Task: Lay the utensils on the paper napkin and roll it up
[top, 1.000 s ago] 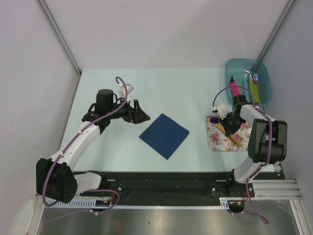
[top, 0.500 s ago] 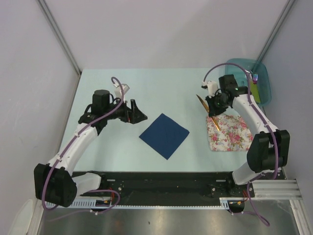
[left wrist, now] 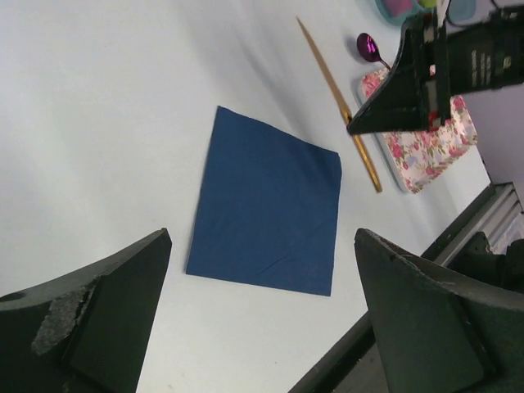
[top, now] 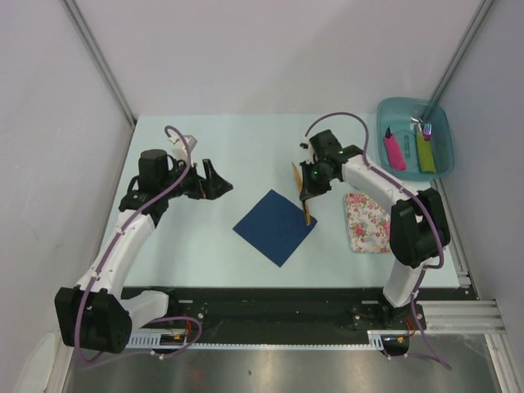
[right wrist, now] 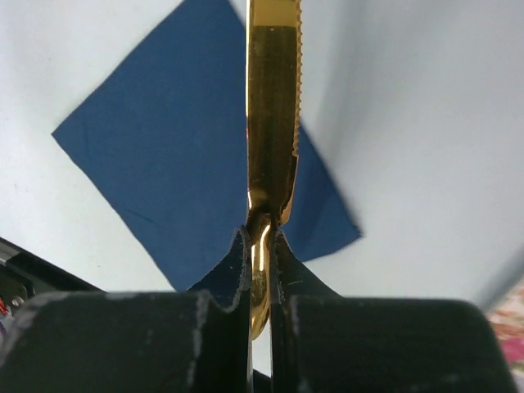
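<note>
My right gripper [top: 308, 187] is shut on the gold metal knife [top: 304, 199] and holds it above the right corner of the dark blue napkin [top: 275, 227]. In the right wrist view the knife [right wrist: 273, 98] sticks out from the closed gripper [right wrist: 260, 237] over the napkin [right wrist: 164, 155]. The left wrist view shows the knife [left wrist: 340, 106], the napkin [left wrist: 266, 213] and the purple spoon [left wrist: 368, 47]. The spoon's handle runs toward the right gripper; I cannot tell if it is held. My left gripper [top: 218, 183] is open and empty, left of the napkin, and shows in its own wrist view [left wrist: 262, 237].
A floral mat [top: 367, 223] lies right of the napkin. A teal basket [top: 442, 123] at the back right holds pink-handled [top: 393, 149] and green-handled [top: 424, 147] cutlery. Grey walls close the table on three sides.
My right gripper lifted the knife off the floral mat and carried it left to the napkin's right corner. My left arm drew back a little to the left.
</note>
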Tool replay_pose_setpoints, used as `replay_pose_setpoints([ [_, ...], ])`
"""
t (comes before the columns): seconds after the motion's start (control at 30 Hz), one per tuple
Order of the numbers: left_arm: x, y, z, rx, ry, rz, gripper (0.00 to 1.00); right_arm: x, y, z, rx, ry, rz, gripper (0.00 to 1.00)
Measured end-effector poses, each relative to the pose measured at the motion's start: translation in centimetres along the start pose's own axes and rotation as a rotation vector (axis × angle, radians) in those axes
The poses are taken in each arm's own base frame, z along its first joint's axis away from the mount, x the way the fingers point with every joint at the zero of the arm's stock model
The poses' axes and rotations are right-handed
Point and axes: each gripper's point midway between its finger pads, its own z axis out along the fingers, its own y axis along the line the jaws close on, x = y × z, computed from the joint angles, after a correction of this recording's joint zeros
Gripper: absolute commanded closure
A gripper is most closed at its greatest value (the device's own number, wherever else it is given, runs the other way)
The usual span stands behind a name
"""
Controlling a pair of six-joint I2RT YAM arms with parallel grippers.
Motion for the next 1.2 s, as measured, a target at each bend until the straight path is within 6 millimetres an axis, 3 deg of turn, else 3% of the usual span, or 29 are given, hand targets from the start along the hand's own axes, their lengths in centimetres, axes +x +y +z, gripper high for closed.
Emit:
replay_pose_setpoints([
  [0.2, -0.7, 1.1, -0.3, -0.056, -0.033, -0.023, 0.00, 1.0, 5.0, 2.5, 0.027, 0.014, 0.036, 1.00],
  [0.33, -0.9, 1.3, -0.3, -0.068, -0.040, -0.026, 0.00, 1.0, 6.4, 3.8, 0.054, 0.014, 0.069, 1.00],
  [0.53, -1.1, 1.2, -0.3, -0.066, -0.048, -0.031, 0.00, 1.8, 7.1, 6.1, 0.105, 0.043, 0.099, 1.00],
  [0.77, -1.3, 1.0, -0.6, -0.061, -0.065, -0.034, 0.00, 1.0, 7.9, 8.2, 0.121, 0.056, 0.135, 1.00],
  [1.2, -0.8, 1.1, -0.5, -0.061, -0.063, -0.038, 0.00, 2.4, 7.4, 10.1, 0.184, 0.090, 0.151, 1.00],
])
